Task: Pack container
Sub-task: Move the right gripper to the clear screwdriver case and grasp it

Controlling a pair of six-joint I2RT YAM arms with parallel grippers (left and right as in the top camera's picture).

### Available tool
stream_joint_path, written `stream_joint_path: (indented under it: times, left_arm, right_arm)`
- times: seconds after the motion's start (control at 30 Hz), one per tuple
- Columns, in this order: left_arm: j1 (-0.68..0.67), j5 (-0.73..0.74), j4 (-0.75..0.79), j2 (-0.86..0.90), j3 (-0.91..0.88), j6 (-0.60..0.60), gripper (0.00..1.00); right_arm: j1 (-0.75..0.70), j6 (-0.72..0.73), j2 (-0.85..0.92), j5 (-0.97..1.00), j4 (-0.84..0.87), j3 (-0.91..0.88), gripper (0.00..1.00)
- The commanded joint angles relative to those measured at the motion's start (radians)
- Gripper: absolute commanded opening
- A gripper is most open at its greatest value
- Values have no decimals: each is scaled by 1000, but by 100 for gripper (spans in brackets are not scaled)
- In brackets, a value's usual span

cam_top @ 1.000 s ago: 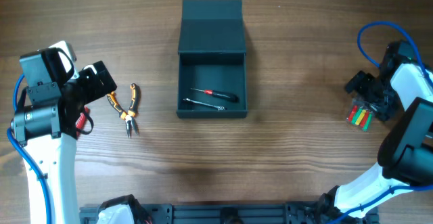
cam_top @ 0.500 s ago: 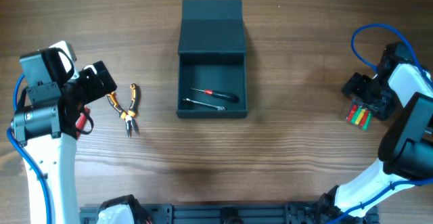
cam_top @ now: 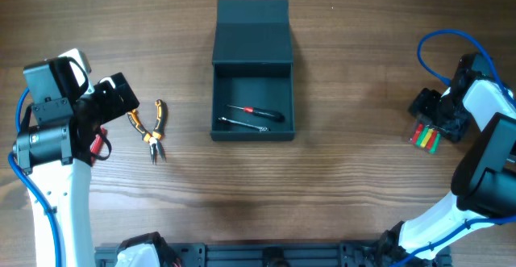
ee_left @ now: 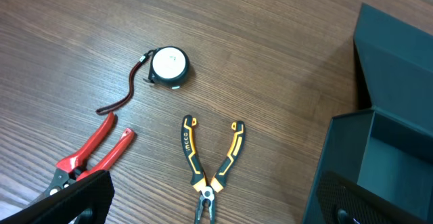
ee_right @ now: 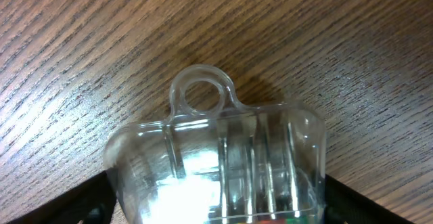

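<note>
The container (cam_top: 252,135) sits in the middle of the tabletop (cam_top: 347,186) with its lid flipped open. A screwdriver and a silver wrench lie inside it. The screwdriver has a red and black handle. The left gripper (cam_top: 119,99) is wide open and holds nothing. Near it lie orange pliers (ee_left: 210,160), a small round tape measure (ee_left: 169,66) and red-handled cutters (ee_left: 91,153). The right gripper (cam_top: 431,120) is far off to the right, with a finger on each side of a clear plastic case (ee_right: 216,163). I cannot tell if it squeezes the case.

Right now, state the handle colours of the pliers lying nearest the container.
The pliers have orange handles with black accents. The left wrist view shows it best.
</note>
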Motion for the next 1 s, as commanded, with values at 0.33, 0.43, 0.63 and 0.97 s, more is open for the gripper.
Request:
stream_joint_path:
  times: [0.33,0.43,0.63,0.97]
  left_arm:
    - [-4,-6,0,-15,20,19,100]
    - [-4,-6,0,-15,20,19,100]
    - [-4,-6,4,-15,20,19,100]
    - [-4,-6,4,-15,20,20,100]
  right_arm:
    - [7,-15,48,-10,-12,-56,71]
    - [7,-16,48,-14,-12,-56,60]
    - [7,-14,48,-18,-11,-56,49]
    - [10,-20,43,-77,-13,-21,4]
